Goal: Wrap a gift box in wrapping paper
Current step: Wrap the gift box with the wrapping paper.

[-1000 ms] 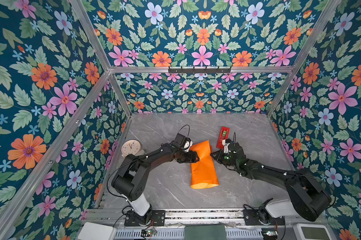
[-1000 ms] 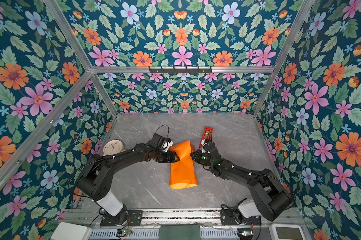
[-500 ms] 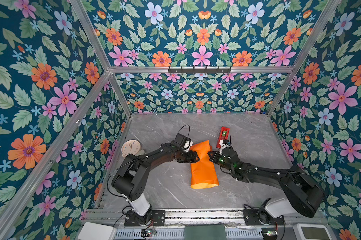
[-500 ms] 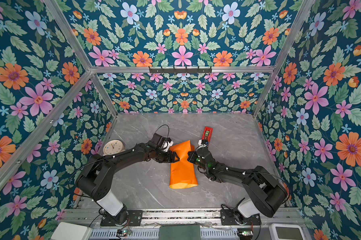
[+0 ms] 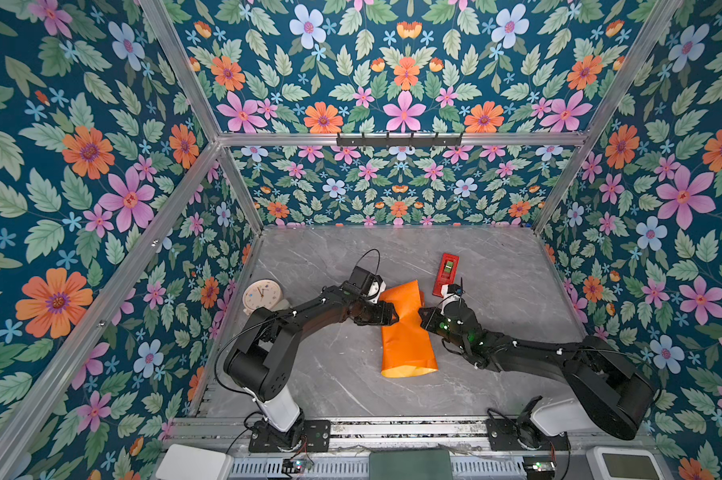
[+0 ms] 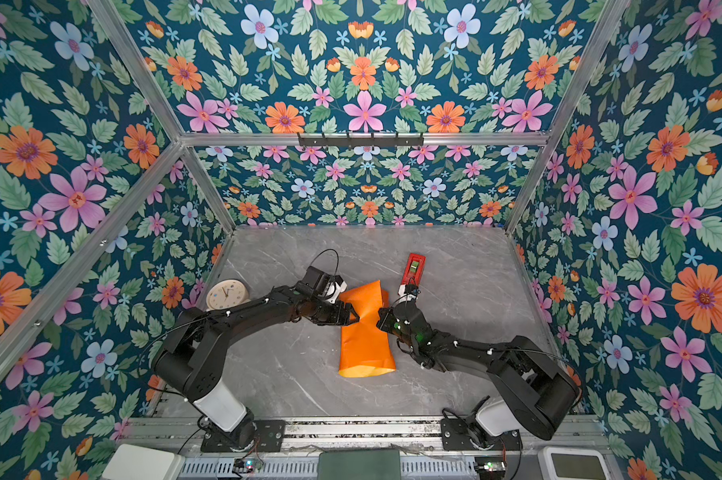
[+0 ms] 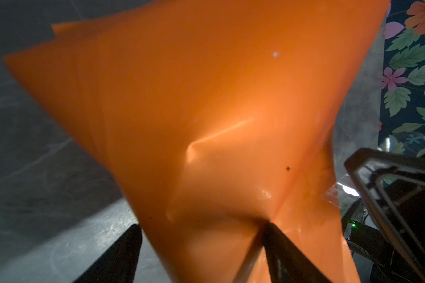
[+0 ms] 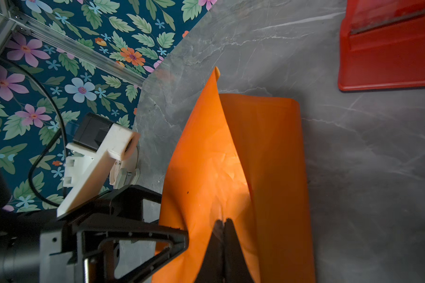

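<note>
1. Grey marbled bench (image 5: 330,374) carries everything.
2. Orange wrapping paper (image 5: 407,336) lies mid-bench as a loose tube. Its long axis runs front to back: the open mouth faces the front rail, the far end points at the back wall, and the middle is squeezed to a waist.
3. Left pincer (image 5: 392,315) sits at the waist's left side, jaws spread around the fold.
4. Right pincer (image 5: 421,314) is pressed together, tips against the waist's right side; whether it nips paper I cannot tell.
5. Red tape dispenser (image 5: 446,274) lies just beyond it.

No text, label or number I can read anywhere. Clock (image 5: 262,294) face by the left wall has marks, too small to make out.
</note>
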`<state>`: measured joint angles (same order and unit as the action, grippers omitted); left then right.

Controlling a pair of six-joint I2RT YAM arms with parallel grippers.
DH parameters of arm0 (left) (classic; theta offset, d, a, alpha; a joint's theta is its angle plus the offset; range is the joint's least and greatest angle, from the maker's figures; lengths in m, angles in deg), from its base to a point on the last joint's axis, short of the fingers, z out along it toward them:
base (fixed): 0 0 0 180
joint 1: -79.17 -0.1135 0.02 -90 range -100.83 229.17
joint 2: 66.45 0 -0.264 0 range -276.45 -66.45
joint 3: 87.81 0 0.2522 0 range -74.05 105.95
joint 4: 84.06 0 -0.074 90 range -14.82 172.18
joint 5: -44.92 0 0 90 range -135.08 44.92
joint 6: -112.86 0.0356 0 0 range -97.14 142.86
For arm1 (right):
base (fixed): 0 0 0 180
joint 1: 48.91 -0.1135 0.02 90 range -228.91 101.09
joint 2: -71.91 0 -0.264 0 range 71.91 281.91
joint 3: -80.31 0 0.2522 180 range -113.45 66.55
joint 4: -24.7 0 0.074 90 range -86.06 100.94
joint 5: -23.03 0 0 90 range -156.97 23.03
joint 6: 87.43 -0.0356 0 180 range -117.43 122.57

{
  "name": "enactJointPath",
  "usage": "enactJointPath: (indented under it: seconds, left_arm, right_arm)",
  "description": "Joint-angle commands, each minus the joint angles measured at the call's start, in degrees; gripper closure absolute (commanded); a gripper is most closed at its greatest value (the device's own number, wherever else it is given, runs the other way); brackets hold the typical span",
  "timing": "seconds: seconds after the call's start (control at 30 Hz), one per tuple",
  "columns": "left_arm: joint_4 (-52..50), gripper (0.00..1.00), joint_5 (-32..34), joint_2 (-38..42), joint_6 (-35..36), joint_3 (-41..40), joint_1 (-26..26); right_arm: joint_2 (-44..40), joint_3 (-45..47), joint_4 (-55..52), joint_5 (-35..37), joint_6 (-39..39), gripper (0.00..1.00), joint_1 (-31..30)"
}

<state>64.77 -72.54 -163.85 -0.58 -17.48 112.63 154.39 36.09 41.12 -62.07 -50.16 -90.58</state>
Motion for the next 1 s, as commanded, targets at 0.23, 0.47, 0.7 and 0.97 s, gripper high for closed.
enactJointPath:
  seconds: [0.23,0.47,0.7,0.97]
  left_arm:
    - [-9.4,0.2,8.78,-1.55,1.96,-1.12,0.21]
    - [-9.31,0.2,8.73,-1.47,2.05,-1.21,0.21]
    - [-9.22,0.2,8.72,-1.47,2.08,-1.29,0.21]
    - [-9.22,0.2,8.65,-1.6,2.14,-1.29,0.21]
  right_arm:
    - [1.14,0.9,1.66,2.18,1.55,1.0,-0.25]
    - [2.07,1.89,2.99,2.01,1.49,1.0,-0.39]
    - [2.07,2.41,3.19,2.02,2.72,1.0,-0.56]
    - [1.11,2.92,2.15,2.52,4.47,1.0,-0.61]
